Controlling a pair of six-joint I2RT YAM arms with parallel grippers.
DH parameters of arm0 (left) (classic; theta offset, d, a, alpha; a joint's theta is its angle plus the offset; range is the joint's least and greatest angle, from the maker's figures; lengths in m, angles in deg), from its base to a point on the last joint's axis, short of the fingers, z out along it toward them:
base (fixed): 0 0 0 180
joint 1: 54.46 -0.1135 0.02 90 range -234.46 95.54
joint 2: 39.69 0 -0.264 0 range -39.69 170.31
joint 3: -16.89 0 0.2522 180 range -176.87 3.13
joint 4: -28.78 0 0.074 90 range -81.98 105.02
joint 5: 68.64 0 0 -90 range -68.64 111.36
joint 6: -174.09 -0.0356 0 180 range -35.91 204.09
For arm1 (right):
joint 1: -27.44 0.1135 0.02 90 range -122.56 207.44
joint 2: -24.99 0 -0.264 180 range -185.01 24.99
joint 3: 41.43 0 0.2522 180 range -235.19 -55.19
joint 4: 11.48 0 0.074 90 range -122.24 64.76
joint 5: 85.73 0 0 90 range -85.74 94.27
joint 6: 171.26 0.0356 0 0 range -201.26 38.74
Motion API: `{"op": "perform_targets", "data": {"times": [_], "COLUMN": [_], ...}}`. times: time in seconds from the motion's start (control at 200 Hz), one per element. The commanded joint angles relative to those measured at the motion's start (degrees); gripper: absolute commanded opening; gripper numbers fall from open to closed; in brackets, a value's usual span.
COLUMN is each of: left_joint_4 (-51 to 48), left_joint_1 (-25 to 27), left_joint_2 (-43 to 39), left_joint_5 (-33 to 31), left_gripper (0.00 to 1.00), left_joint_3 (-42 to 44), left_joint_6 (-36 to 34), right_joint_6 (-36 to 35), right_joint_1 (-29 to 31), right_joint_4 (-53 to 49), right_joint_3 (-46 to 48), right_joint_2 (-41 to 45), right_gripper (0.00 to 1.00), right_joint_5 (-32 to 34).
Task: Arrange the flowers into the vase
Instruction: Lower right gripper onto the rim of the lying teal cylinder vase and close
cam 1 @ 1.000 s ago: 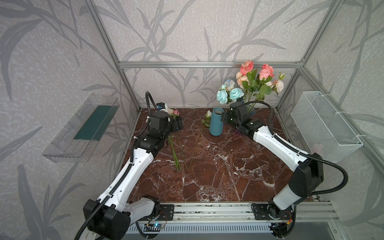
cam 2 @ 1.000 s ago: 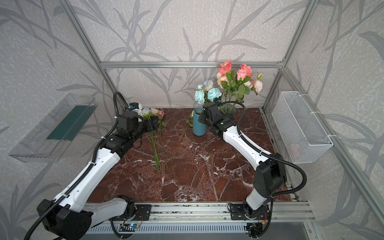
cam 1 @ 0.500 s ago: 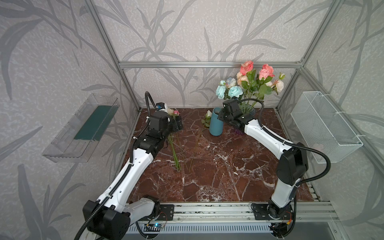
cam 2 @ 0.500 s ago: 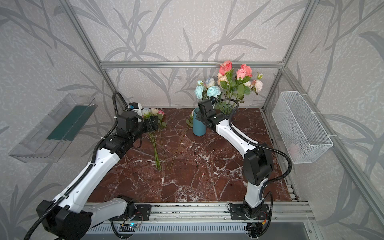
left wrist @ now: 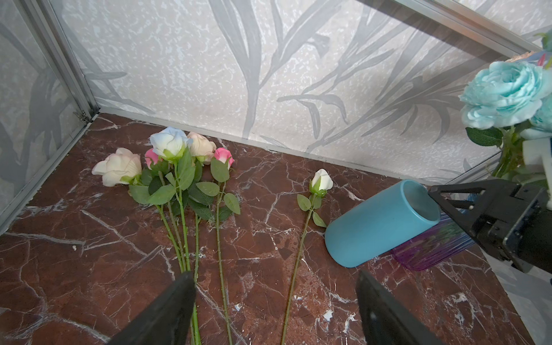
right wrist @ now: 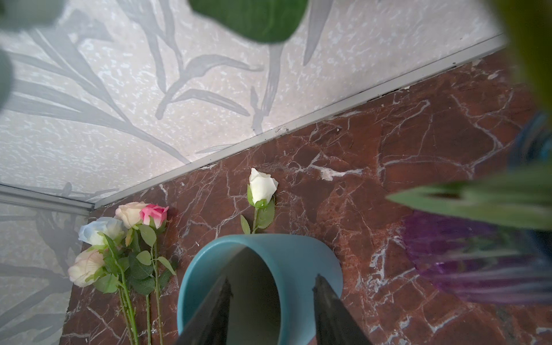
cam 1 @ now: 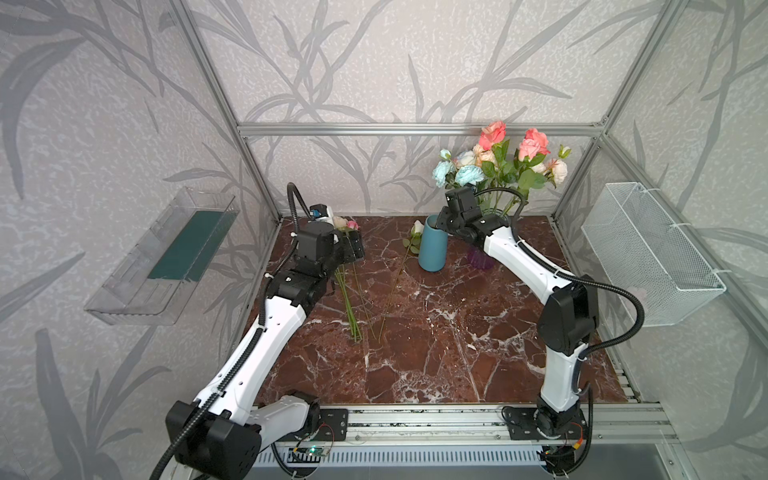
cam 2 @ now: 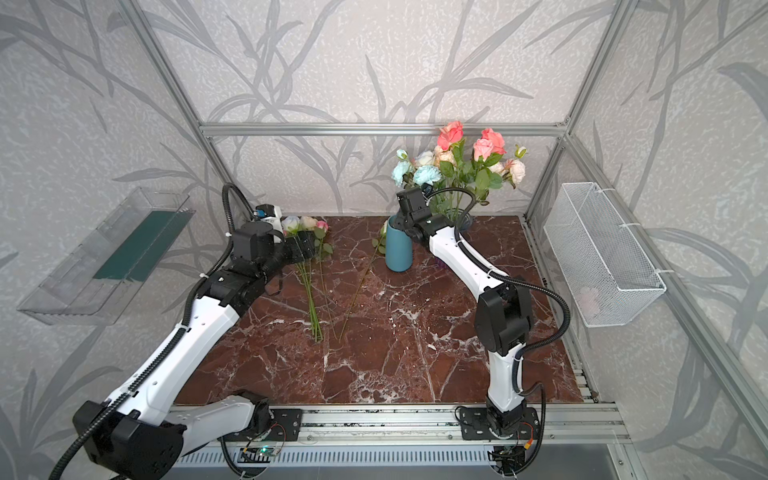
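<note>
Glossy red-brown marble tabletop (cam 1: 415,353) is sitting inside leaf-patterned wallpaper walls (cam 1: 374,62). Loose flowers (left wrist: 170,143) are lying flat at the back left, thin stems under the left claw (left wrist: 273,273), which is hovering wide open. The right claw (right wrist: 273,277) is hanging at the rim of the smooth blue vase (right wrist: 310,260), jaws parted

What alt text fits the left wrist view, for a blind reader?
Five artificial roses, cream, pink and pale blue, lie bunched on a red-brown marble table, one white rosebud apart. The right gripper sits at the rim of a blue cylindrical vase.
</note>
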State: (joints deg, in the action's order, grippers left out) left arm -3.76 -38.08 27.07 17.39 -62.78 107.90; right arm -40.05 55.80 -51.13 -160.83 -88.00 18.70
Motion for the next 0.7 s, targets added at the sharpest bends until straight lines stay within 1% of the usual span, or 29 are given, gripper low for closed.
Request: {"op": "perform_targets", "data": {"times": [0.0,0.12,0.25,0.295,0.365,0.545,0.695], "left_joint_4": [0.69,0.73,0.86,0.95,1.14,1.56,1.70], "left_joint_1": [-0.39,-0.63,-1.08,-1.21,-1.61,-3.09,-3.90], "left_joint_2": [-0.15,-0.13,-0.01,0.03,0.23,0.56,0.94], "left_joint_5": [0.62,0.80,1.15,1.36,1.74,3.16,4.13], "left_gripper": [0.85,0.85,0.85,0.85,0.85,0.84,0.84], "left_joint_3": [0.08,-0.01,0.12,0.14,0.17,0.43,0.34], "left_joint_6": [0.97,1.13,1.32,1.42,1.74,2.81,3.34], "right_joint_6": [-0.96,-1.21,-1.35,-1.31,-0.80,-0.58,-0.77], "right_joint_1": [-0.41,-0.58,-1.07,-1.16,-1.20,-1.99,-2.27], "right_joint_4": [-2.04,-2.40,-2.31,-2.48,-0.99,0.35,1.36], "right_joint_3": [-1.72,-2.38,-2.55,-2.47,-0.46,2.10,4.60], "right_joint_2": [-1.29,-2.31,-3.10,-3.07,-2.06,-0.58,1.40], "right_gripper": [0.44,0.42,0.36,0.35,0.33,0.25,0.22], "right_joint_5": [-0.97,-1.71,-3.13,-3.19,-2.66,-4.66,-5.02]}}
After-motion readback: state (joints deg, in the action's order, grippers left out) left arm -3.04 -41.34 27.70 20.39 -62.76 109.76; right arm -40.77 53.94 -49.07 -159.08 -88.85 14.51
